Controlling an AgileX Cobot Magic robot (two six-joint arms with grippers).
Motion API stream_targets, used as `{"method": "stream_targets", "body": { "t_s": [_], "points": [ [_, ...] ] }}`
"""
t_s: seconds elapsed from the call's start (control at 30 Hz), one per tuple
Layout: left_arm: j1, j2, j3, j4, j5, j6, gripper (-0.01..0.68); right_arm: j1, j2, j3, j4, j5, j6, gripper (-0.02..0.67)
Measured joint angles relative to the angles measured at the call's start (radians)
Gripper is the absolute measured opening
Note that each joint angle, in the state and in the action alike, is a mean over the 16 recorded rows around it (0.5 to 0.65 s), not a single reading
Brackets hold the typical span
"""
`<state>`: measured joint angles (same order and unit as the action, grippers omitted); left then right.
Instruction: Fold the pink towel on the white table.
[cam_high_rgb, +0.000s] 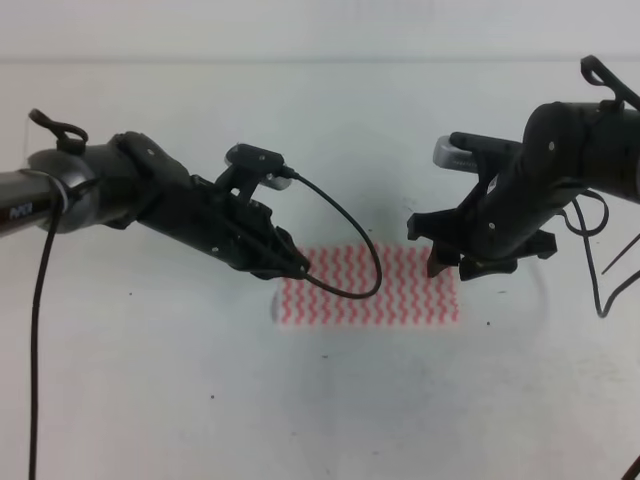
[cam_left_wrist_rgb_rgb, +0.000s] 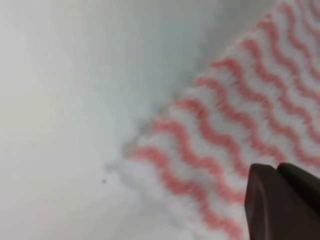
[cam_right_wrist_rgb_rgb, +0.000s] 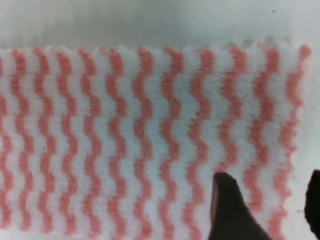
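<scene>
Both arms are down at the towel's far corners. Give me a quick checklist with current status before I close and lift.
1. pink towel lying flat and unfolded on the white table: ok.
2. left gripper over the towel's left far corner: ok.
3. right gripper near the right far corner: ok.
4. Right fingers spread apart over the cloth: ok.
5. Left fingers open or shut: cannot tell.
6. Cloth actually between the fingers: cannot tell.

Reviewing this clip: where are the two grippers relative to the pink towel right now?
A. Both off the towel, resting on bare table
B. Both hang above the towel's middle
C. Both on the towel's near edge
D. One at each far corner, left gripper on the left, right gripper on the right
D: the left gripper is at the far-left corner of the pink towel and the right gripper at its far-right corner.
</scene>
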<state>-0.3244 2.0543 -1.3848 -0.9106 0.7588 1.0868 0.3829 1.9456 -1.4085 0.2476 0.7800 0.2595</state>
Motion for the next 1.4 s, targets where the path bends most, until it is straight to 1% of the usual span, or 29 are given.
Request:
{"method": "stream_targets", "body": {
  "t_s": [0.37, 0.73, 1.4],
  "points": [
    [0.003, 0.017, 0.000, -0.066, 0.040, 0.053, -0.005, 0.000, 0.022, -0.001, -0.010, -0.018, 0.000, 0.300],
    [0.003, 0.052, 0.000, -0.066, 0.049, 0.057, -0.005, 0.000, 0.038, -0.001, -0.011, -0.021, 0.000, 0.300],
    [0.003, 0.055, 0.000, -0.065, 0.059, 0.054, -0.005, 0.000, 0.066, -0.002, -0.011, -0.047, 0.000, 0.300]
  ]
}}
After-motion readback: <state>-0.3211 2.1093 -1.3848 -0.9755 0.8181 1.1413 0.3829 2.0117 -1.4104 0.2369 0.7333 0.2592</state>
